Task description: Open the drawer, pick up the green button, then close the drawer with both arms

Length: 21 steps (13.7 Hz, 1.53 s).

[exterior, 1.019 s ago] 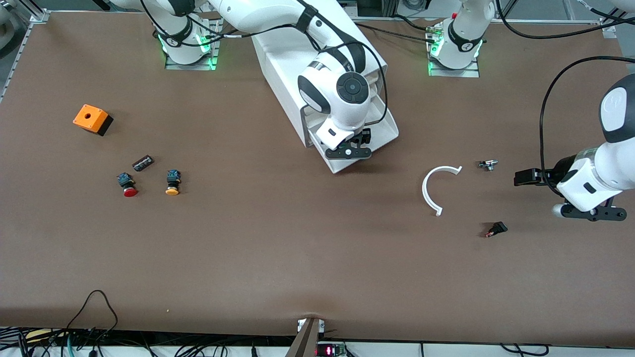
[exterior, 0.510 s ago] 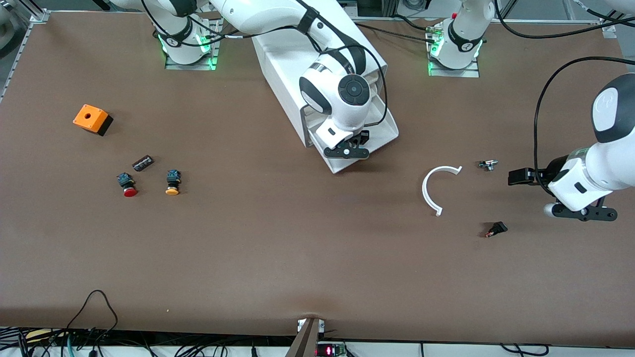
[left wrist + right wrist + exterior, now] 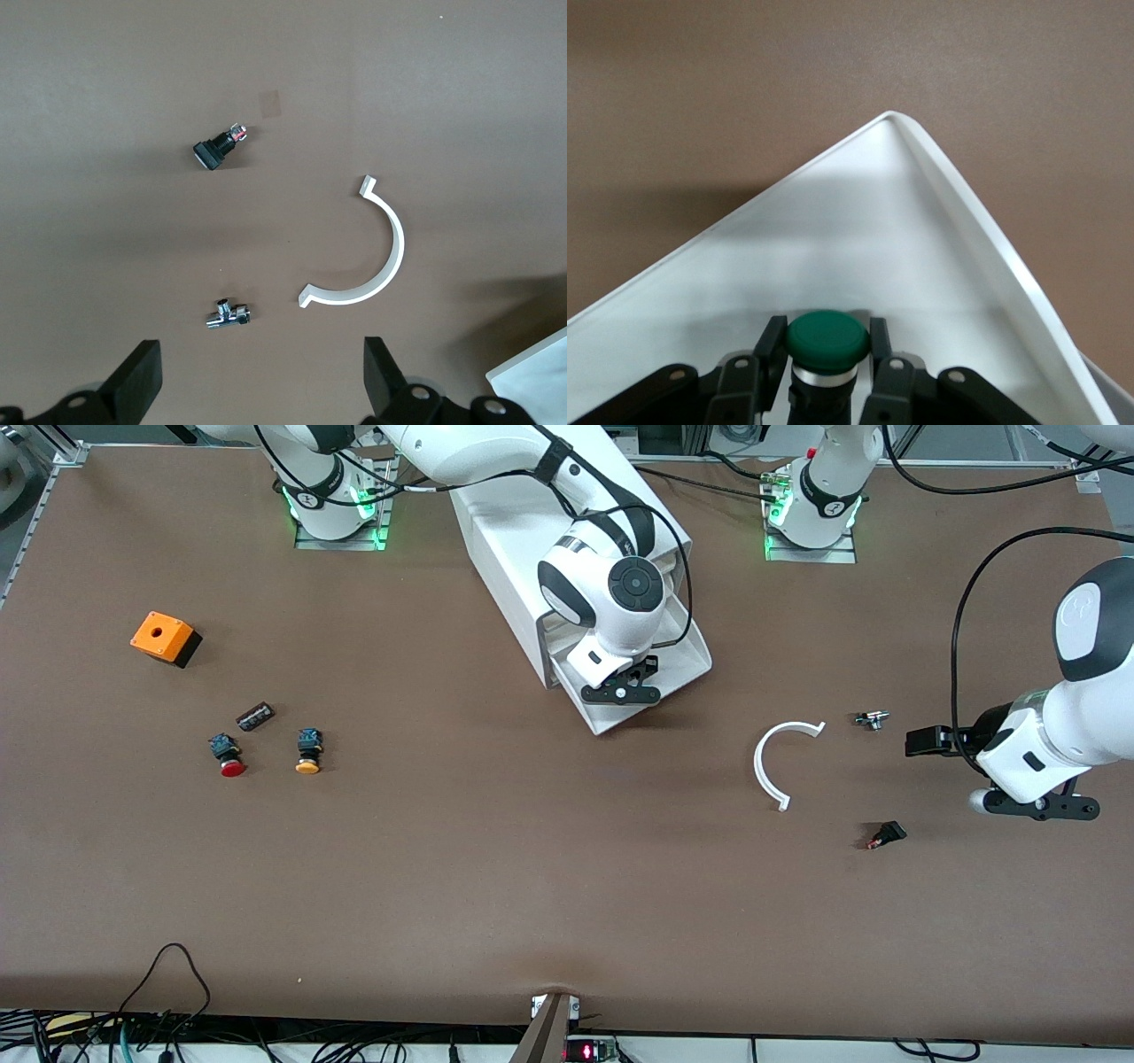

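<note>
Since a second ago the right gripper [image 3: 828, 354] has clamped onto the button [image 3: 827, 339] inside the pulled-out drawer [image 3: 687, 657], while the left gripper [image 3: 257, 381] waits spread wide above the table [image 3: 496, 868].

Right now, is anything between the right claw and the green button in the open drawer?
No. The right claw is shut on the button inside the drawer; nothing visible lies above it to block lifting it out.
</note>
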Each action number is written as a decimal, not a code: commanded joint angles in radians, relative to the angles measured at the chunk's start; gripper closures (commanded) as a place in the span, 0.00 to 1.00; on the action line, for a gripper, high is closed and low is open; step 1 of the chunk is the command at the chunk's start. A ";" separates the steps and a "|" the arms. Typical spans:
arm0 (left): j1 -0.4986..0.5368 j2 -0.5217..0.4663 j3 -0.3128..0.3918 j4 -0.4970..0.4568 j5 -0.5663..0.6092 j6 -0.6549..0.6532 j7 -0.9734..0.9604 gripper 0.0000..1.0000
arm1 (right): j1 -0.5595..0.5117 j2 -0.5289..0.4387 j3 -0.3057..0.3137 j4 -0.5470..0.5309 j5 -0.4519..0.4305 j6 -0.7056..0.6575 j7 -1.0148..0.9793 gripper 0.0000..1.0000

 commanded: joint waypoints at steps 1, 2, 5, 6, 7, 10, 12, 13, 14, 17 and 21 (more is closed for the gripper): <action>-0.002 -0.004 -0.002 -0.003 0.014 -0.008 -0.011 0.00 | 0.008 -0.015 -0.007 -0.012 -0.010 -0.002 -0.037 1.00; -0.003 -0.002 0.000 -0.009 0.014 -0.005 -0.016 0.00 | 0.006 -0.016 -0.008 -0.010 -0.010 -0.003 -0.044 1.00; -0.005 0.033 -0.003 -0.015 0.009 0.025 -0.144 0.00 | 0.006 -0.016 -0.010 -0.007 -0.011 0.000 -0.045 1.00; -0.009 0.033 -0.012 -0.040 -0.004 0.048 -0.190 0.00 | 0.003 -0.018 -0.011 -0.003 -0.010 -0.002 -0.047 1.00; -0.012 0.033 -0.020 -0.061 -0.006 0.074 -0.227 0.00 | 0.001 -0.022 -0.014 0.000 -0.010 -0.008 -0.051 1.00; -0.055 0.041 -0.029 -0.110 -0.006 0.136 -0.354 0.00 | -0.021 -0.029 -0.016 0.037 -0.004 -0.037 -0.061 1.00; -0.094 0.059 -0.029 -0.123 -0.006 0.160 -0.445 0.00 | -0.047 -0.030 -0.013 0.071 -0.002 -0.074 -0.064 1.00; -0.115 0.077 -0.029 -0.126 -0.006 0.179 -0.495 0.00 | -0.063 -0.035 -0.010 0.071 0.001 -0.083 -0.079 1.00; -0.138 0.082 -0.029 -0.142 -0.006 0.209 -0.541 0.00 | -0.083 -0.050 -0.005 0.073 0.001 -0.098 -0.099 1.00; -0.184 0.084 -0.028 -0.244 0.000 0.364 -0.684 0.00 | -0.145 -0.107 -0.002 0.074 0.007 -0.163 -0.168 1.00; -0.282 0.145 -0.026 -0.281 0.008 0.467 -0.896 0.00 | -0.262 -0.200 -0.002 0.073 0.068 -0.269 -0.364 1.00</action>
